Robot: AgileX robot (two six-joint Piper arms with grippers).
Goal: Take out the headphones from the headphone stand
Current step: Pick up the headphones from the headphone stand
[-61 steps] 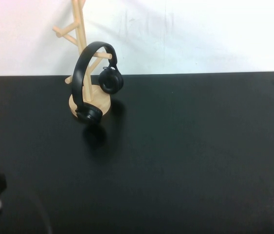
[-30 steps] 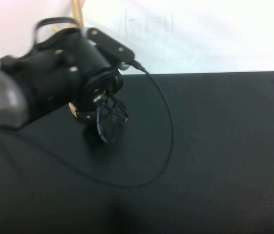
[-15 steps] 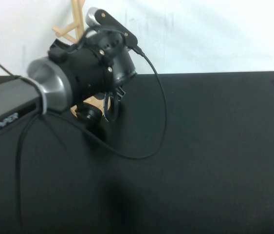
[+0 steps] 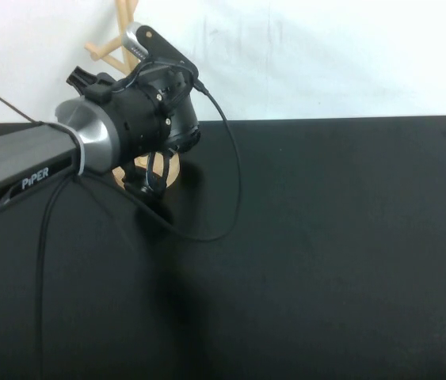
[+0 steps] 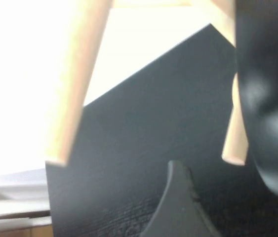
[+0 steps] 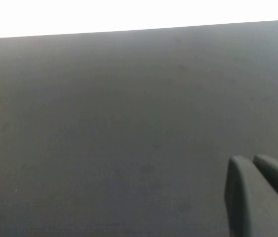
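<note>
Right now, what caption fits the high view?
Left tool reaches the headphones on the headphone stand; right tool unseen here.

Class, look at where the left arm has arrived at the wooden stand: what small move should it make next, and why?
Probably ease the left gripper closer onto the headphones: they hang on the headphone stand right ahead, not yet grasped. The right gripper is shut over bare table.

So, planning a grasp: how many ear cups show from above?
1 ear cup, at the headphone stand's base below the left gripper; another may be hidden. Right gripper: over the table.
</note>
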